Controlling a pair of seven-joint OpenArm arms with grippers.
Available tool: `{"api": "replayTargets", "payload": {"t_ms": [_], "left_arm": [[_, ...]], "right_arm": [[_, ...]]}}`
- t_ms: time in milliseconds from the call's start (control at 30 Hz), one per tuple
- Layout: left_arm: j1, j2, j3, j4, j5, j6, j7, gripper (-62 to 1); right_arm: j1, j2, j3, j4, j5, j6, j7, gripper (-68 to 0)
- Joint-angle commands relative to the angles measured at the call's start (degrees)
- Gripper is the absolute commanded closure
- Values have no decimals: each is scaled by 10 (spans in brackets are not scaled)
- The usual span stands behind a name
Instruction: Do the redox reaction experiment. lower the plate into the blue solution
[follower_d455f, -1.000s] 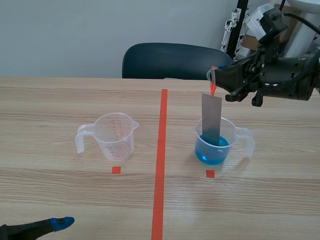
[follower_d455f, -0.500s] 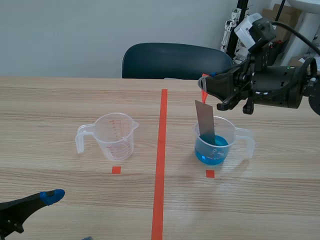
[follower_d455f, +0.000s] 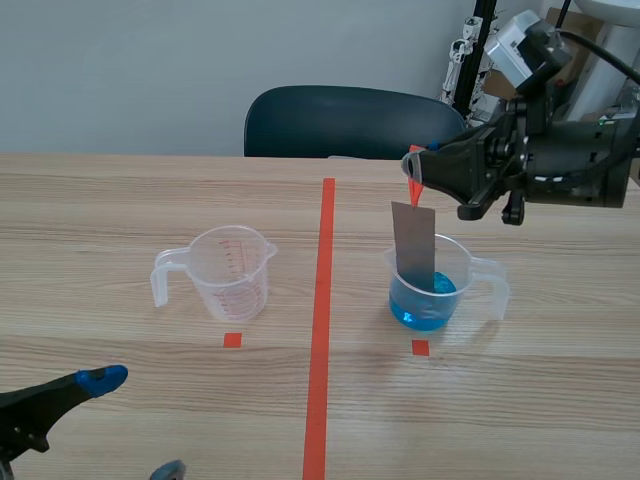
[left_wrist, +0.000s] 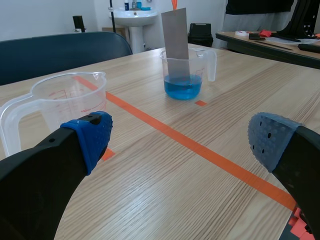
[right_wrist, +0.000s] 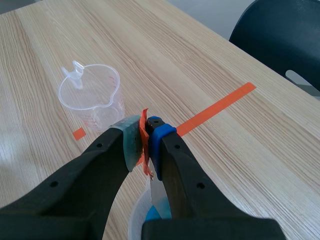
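Scene view: the right gripper (follower_d455f: 424, 172) comes in from the right, raised above the wooden table (follower_d455f: 540, 400), its fingers pinched together on a small orange-red tab (follower_d455f: 415, 189). From that tab a flat grey metal plate (follower_d455f: 414, 245) hangs upright – its lower end is inside the clear plastic beaker (follower_d455f: 460, 272), down at the blue solution (follower_d455f: 424, 310). Across the tape line stands an empty clear measuring cup with red markings (follower_d455f: 232, 272), well apart from the beaker. The left gripper (follower_d455f: 135, 425) sits low at the near corner, fingers spread wide, holding nothing. A dark blue chair (follower_d455f: 345, 120) stands behind the table.

Left wrist view: the left gripper (left_wrist: 180, 140) is wide apart, one blue pad (left_wrist: 90, 135) on each side. Ahead of it is the empty measuring cup (left_wrist: 65, 97); farther off, the beaker (left_wrist: 207, 60) with the plate (left_wrist: 175, 40) standing in the blue solution (left_wrist: 183, 89).

Right wrist view: the right gripper (right_wrist: 145, 141) is clamped on the orange-red tab (right_wrist: 144, 131) – the plate (right_wrist: 159, 196) hangs below the fingers, over the blue solution (right_wrist: 152, 216). The empty cup (right_wrist: 92, 92) lies ahead.
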Motion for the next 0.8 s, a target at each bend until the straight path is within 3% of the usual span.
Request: {"api": "replayTargets", "payload": {"t_ms": [0, 767], "left_arm": [[-2, -2, 0, 14, -4, -3, -8, -573], [-2, -2, 0, 14, -4, -3, 1, -572]], "right_arm": [[16, 11, 3, 9, 6, 0, 10, -4], [16, 16, 3, 9, 3, 3, 14, -4]]}}
